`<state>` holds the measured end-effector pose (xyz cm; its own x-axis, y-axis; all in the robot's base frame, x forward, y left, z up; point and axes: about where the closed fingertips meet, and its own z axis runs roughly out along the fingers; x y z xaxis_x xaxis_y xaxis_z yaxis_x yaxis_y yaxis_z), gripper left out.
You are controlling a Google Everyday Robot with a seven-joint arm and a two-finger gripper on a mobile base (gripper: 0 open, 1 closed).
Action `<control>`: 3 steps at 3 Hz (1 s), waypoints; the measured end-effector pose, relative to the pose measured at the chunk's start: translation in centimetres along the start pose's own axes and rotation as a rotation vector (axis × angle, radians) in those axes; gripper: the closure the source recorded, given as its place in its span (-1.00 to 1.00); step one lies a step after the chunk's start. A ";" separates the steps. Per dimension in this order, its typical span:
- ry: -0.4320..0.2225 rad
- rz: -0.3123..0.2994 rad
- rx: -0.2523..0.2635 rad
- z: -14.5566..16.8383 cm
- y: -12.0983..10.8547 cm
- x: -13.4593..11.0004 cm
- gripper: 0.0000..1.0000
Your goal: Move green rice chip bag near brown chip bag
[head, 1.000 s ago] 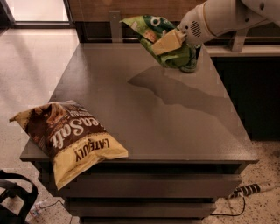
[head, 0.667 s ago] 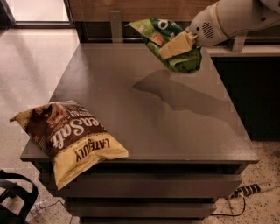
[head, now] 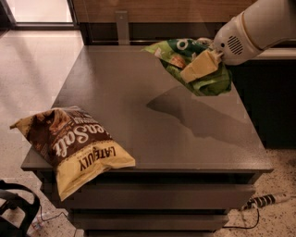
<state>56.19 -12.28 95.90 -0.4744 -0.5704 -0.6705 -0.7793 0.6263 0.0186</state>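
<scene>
The green rice chip bag [head: 185, 65] hangs in the air above the far right part of the grey table [head: 157, 120], tilted. My gripper [head: 200, 67] is shut on it, with a pale finger [head: 199, 65] pressed across the bag's middle. The white arm [head: 254, 28] reaches in from the upper right. The brown chip bag [head: 76, 143] lies flat at the table's near left corner, its yellow end hanging over the front edge. The green bag is far from it, across the table.
A dark counter [head: 268, 83] stands along the table's right side. A wood-panelled wall [head: 152, 9] with a grey post [head: 122, 25] runs behind. A power strip [head: 263, 201] and cables lie on the floor at the right, a black object [head: 14, 213] at lower left.
The gripper has carried the green bag slightly to the right over the far right of the table. The brown bag has not moved.
</scene>
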 end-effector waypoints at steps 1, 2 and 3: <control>0.066 0.001 0.004 -0.1 3.6 2.8 1.00; 0.094 -0.001 -0.020 1.3 6.3 5.4 1.00; 0.106 -0.026 -0.114 4.5 8.5 8.1 1.00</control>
<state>47.61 -9.22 87.36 -0.4895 -0.6423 -0.5898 -0.8304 0.5498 0.0904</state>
